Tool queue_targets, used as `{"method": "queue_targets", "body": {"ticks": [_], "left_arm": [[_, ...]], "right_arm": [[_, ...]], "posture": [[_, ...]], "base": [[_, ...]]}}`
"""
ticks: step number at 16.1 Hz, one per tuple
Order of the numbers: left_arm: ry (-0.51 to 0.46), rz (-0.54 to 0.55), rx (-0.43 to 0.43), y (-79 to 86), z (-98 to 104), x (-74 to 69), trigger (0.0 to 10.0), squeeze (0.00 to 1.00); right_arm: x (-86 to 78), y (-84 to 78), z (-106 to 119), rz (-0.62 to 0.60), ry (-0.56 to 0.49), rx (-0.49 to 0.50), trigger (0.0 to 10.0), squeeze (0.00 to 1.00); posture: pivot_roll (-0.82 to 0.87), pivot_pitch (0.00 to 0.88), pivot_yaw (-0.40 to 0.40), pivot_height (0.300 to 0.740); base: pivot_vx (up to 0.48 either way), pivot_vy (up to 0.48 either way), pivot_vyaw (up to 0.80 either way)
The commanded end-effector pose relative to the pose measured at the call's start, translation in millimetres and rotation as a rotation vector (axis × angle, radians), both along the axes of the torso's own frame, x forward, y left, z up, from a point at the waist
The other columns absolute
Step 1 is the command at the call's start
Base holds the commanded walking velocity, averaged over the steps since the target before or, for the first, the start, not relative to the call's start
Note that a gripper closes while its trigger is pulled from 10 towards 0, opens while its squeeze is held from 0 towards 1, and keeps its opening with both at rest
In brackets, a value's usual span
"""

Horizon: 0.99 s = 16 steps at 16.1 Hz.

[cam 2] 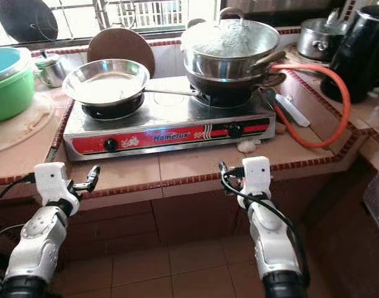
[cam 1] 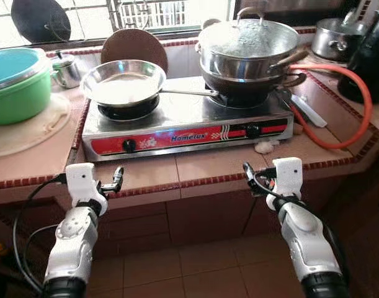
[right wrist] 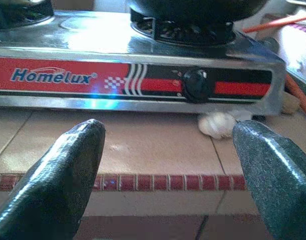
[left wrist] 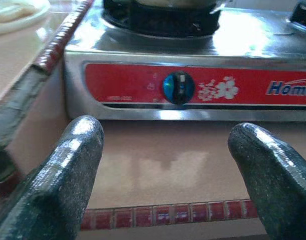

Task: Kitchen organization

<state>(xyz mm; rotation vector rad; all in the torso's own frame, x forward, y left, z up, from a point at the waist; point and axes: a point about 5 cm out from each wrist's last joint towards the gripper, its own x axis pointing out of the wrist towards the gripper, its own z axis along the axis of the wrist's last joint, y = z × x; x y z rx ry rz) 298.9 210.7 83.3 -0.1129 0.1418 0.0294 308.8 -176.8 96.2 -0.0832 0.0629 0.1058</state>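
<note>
A two-burner gas stove [cam 1: 183,133] with a red "Homelux" front stands on the tiled counter [cam 1: 208,167]. An empty steel frying pan [cam 1: 123,81] rests on its left burner. Stacked pots under a glass lid [cam 1: 248,46] sit on the right burner. My left gripper [cam 1: 118,177] hovers open at the counter's front edge, facing the left knob [left wrist: 178,87]. My right gripper [cam 1: 248,171] is open too, level with the edge, facing the right knob [right wrist: 195,85]. A garlic bulb [right wrist: 218,124] lies on the counter below that knob. Nothing is between either pair of fingers.
A green basin with a blue lid [cam 1: 15,87] stands on a round mat at the left. An orange gas hose [cam 1: 356,118] loops over the counter at the right, beside a black kettle [cam 1: 369,56] and a steel pot [cam 1: 338,37]. A small steel jug [cam 1: 66,71] and round board [cam 1: 134,45] stand behind the pan.
</note>
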Motion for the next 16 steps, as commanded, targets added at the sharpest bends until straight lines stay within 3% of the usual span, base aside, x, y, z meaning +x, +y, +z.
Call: {"method": "queue_targets", "body": {"ticks": [1, 5, 8, 11, 16], "left_arm": [[-0.004, -0.016, 0.0, -1.1, 0.6, 2.8, 10.0, 0.0], [-0.006, -0.064, -0.026, -20.0, -3.2, 16.1, 10.0, 0.0], [-0.007, -0.079, -0.035, -28.2, -6.7, 17.9, 10.0, 0.0], [-0.011, -0.096, -0.012, -29.4, -6.5, 17.5, 10.0, 0.0], [-0.033, -0.028, -0.013, -33.4, -13.7, 2.6, 10.0, 0.0]], "right_arm": [[-0.1, 0.5, 8.3, -0.005, -0.031, -0.001, 10.0, 0.0], [-8.4, -11.5, 12.2, -0.042, -0.036, -0.02, 10.0, 0.0], [-4.7, -7.3, 16.8, -0.04, -0.046, -0.015, 10.0, 0.0], [-2.6, -4.6, 15.5, -0.042, -0.041, -0.003, 10.0, 0.0], [-5.2, 1.4, 14.4, -0.001, -0.026, -0.003, 10.0, 0.0]], "posture": [[-0.19, 0.0, 0.078, 0.74], [-0.27, 0.001, 0.075, 0.74], [-0.28, 0.001, 0.095, 0.74], [-0.28, 0.013, 0.099, 0.74], [-0.27, 0.039, 0.081, 0.74]], "base": [[0.0, 0.0, 0.0], [0.0, 0.0, 0.0], [0.0, 0.0, 0.0], [0.0, 0.0, 0.0], [0.0, 0.0, 0.0]]}}
